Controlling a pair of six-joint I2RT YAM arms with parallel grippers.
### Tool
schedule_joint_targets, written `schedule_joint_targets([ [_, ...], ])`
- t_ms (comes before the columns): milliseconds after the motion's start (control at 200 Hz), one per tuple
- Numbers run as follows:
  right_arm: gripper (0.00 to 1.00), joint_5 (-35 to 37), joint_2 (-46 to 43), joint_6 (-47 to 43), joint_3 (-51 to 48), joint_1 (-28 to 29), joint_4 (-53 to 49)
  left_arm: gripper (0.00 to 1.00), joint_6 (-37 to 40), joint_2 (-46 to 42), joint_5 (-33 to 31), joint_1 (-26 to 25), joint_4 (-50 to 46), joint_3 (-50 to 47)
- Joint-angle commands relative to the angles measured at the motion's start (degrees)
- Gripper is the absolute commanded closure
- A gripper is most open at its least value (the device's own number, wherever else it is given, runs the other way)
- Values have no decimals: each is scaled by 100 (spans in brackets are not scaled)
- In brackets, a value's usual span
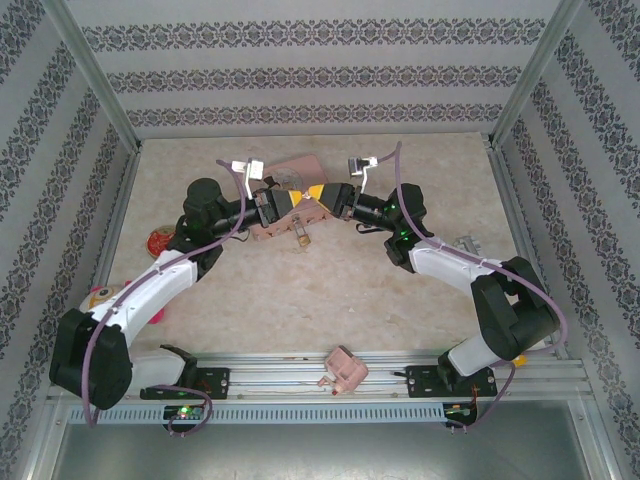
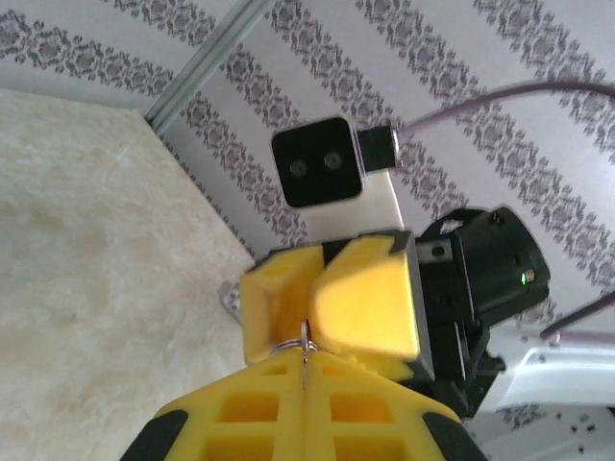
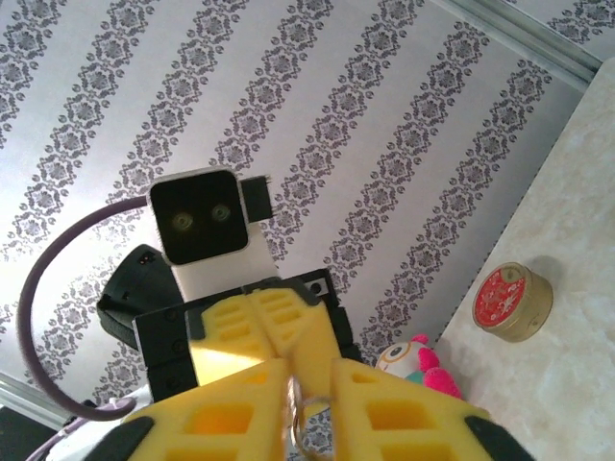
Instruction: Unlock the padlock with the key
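**A:** From above, where are the arms?

**B:** Both reach to the middle of the tabletop (image 1: 330,295). The left hand (image 1: 297,199) and the right hand (image 1: 315,193) meet tip to tip over a rectangular pink thing (image 1: 300,165).

**A:** And the padlock?

**B:** The padlock (image 1: 300,239), small and brass with a silver loop, lies at the near edge of that pink thing. Neither hand is on it. The key is too small to pick out from up there.

**A:** Anything else around?

**B:** A red round tin (image 1: 160,240) and a toy (image 1: 100,297) sit by the left arm, well apart from the padlock. A pink object (image 1: 343,370) rests on the near rail.

**A:** The left wrist camera?

**B:** The left hand's yellow fingers (image 2: 274,376) are clenched together. The key (image 2: 305,368) is a thin sliver of metal nipped in their seam, and its little ring (image 2: 306,336) pokes out at the tips. The right hand's fingers (image 2: 370,303) face them, right up against the ring.

**A:** The right wrist camera?

**B:** The right hand's fingers (image 3: 404,384) stand with a narrow gap, and the ring (image 3: 298,427) sits in it. I cannot tell whether they pinch it or lie loose around it. The left hand's fingers (image 3: 240,331) butt up opposite.
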Motion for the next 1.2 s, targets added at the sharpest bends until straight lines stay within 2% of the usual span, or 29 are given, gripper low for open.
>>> schedule_joint_targets([
  [0, 76, 88, -227, -158, -134, -128, 108, 100, 1036, -353, 305, 47, -1101, 455],
  [150, 67, 142, -686, -634, -407, -226, -377, 100, 2210, -414, 673, 49, -2907, 1140],
  [285, 61, 186, -1299, -1414, -511, -239, -1453, 100, 3198, -259, 989, 46, -4556, 1850],
  [390, 60, 71, -1725, -1949, -503, -239, -2142, 100, 3743, -190, 998, 38, -5423, 2263],
  [515, 58, 28, -2212, -2496, -502, -230, -2801, 100, 4001, -183, 996, 43, -5772, 2527],
  [720, 60, -125, -2628, -2838, -347, -66, -3355, 100, 4557, -13, 1016, -21, -6613, 3050],
  [925, 61, -73, -2532, -3585, 197, 441, -4261, 100, 5035, 235, 962, -117, -7267, 3457],
  [1194, 63, -151, -2171, -3844, 582, 659, -4340, 100, 5315, 320, 1163, -184, -7388, 3563],
])
